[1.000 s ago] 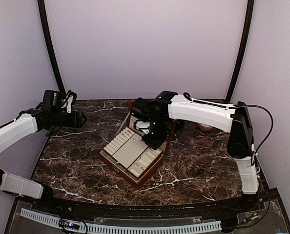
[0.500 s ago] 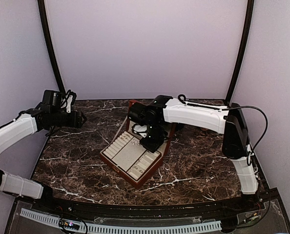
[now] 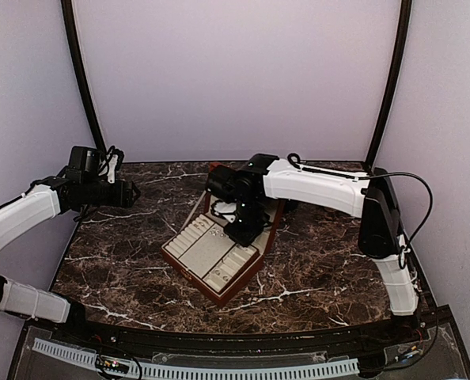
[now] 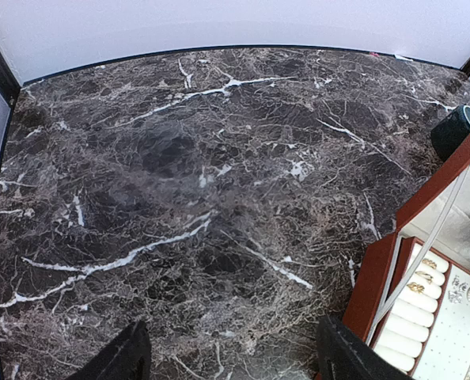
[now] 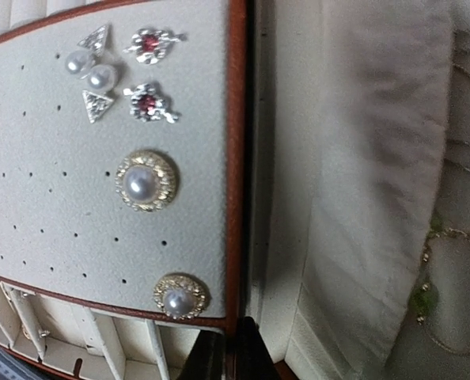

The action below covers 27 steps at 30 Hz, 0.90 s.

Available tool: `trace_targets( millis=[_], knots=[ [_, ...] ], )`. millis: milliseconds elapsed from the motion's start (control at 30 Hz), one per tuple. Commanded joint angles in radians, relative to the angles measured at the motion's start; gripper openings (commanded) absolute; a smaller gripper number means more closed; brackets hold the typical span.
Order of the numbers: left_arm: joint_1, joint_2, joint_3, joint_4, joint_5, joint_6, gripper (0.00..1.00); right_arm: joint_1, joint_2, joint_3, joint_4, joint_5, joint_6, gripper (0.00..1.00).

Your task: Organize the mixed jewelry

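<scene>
The mixed jewelry shows in the right wrist view on the cream pad [image 5: 53,198] of the red-brown box [image 3: 194,271]: two gold-rimmed pearl studs [image 5: 145,182], red-stone studs [image 5: 149,43], small pearls [image 5: 92,70] and triangle studs [image 5: 99,104]. Fine gold chains [image 5: 449,237] lie in the cream lid pocket. My right gripper [image 5: 236,358] is slightly open, its tips at the pad's red-brown rim [image 5: 236,158], beside the lower pearl stud [image 5: 180,297]; from above it [image 3: 237,230] hangs over the box. My left gripper [image 4: 231,364] is open above bare marble, left of the box [image 4: 377,277].
Gold rings [image 4: 418,277] sit in the box's ring rolls. A dark green mug [image 4: 455,131] stands behind the box. Pale walls close in the marble table [image 3: 116,261] at the back and sides. The left gripper [image 3: 132,192] hovers over the table's far left.
My right arm has sunk a little over the box, its gripper starting to open at the earring pad's edge. The left arm has not moved.
</scene>
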Motion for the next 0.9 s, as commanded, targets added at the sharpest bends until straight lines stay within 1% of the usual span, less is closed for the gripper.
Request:
trace_targets(
  millis=[0, 67, 133, 300, 500, 600, 633, 667, 767, 867],
  knots=[
    [0.001, -0.035, -0.015, 0.013, -0.013, 0.008, 0.75, 0.02, -0.017, 0.069, 0.033, -0.02, 0.016, 0.23],
    [0.002, -0.036, -0.016, 0.013, -0.014, 0.008, 0.75, 0.026, -0.03, 0.085, 0.023, -0.002, 0.014, 0.31],
    [0.002, -0.036, -0.017, 0.012, -0.015, 0.008, 0.75, 0.032, -0.047, 0.094, 0.016, 0.01, 0.009, 0.36],
    [0.001, -0.038, -0.016, 0.014, -0.024, 0.008, 0.75, 0.039, -0.096, 0.115, 0.018, 0.022, 0.005, 0.4],
    [0.002, -0.065, -0.034, 0.043, -0.018, 0.002, 0.75, 0.025, -0.201, 0.166, 0.124, 0.011, 0.021, 0.55],
    [0.002, -0.076, -0.042, 0.053, -0.02, 0.0, 0.75, -0.015, -0.251, 0.16, 0.188, 0.007, 0.051, 0.62],
    [0.002, -0.078, -0.043, 0.055, -0.025, 0.0, 0.75, -0.031, -0.277, 0.148, 0.223, 0.006, 0.059, 0.71],
    [0.002, -0.08, -0.044, 0.057, -0.027, -0.001, 0.75, -0.047, -0.294, 0.134, 0.25, 0.009, 0.066, 0.76],
    [0.002, -0.089, -0.049, 0.062, -0.039, -0.001, 0.75, -0.097, -0.348, 0.08, 0.319, 0.061, 0.095, 0.83],
    [0.002, -0.106, -0.057, 0.072, -0.052, -0.001, 0.75, -0.183, -0.395, 0.007, 0.368, 0.104, 0.153, 0.86]
  ],
)
